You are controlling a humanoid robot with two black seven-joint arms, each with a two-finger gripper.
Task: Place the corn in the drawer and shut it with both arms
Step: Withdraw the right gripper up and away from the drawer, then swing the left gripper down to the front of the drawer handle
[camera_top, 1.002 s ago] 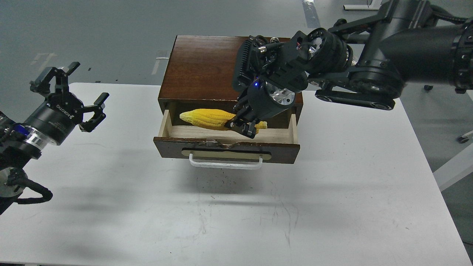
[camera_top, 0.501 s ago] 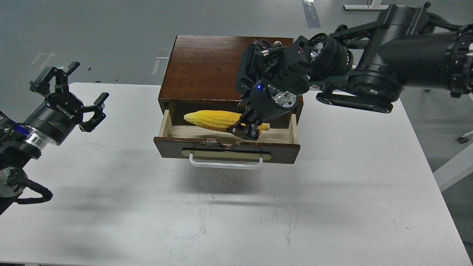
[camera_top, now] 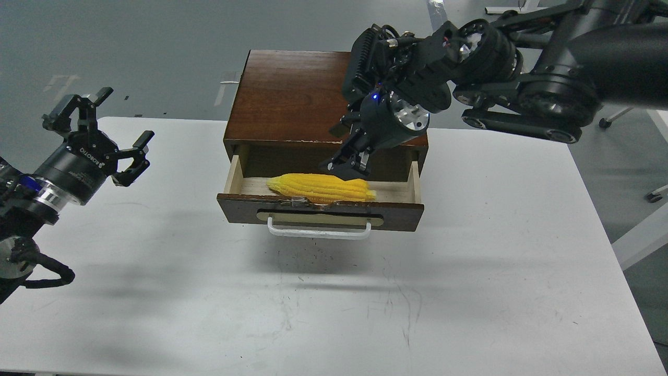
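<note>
The yellow corn [camera_top: 321, 188] lies on its side inside the open drawer [camera_top: 319, 209], against the front board. The drawer sticks out of the dark brown cabinet [camera_top: 292, 96] and has a white bar handle [camera_top: 318, 231]. My right gripper [camera_top: 348, 163] hangs just above and behind the corn, apart from it, holding nothing; its fingers look slightly apart. My left gripper [camera_top: 102, 136] is open and empty over the table's left side, well away from the drawer.
The white table [camera_top: 334, 303] carries the cabinet at its far middle. The right arm [camera_top: 522, 68] stretches over the cabinet's right end. Grey floor lies beyond the table's far edge.
The right gripper has let go of the corn and risen a little. The corn has dropped onto the drawer floor near the front board. The left arm has not moved.
</note>
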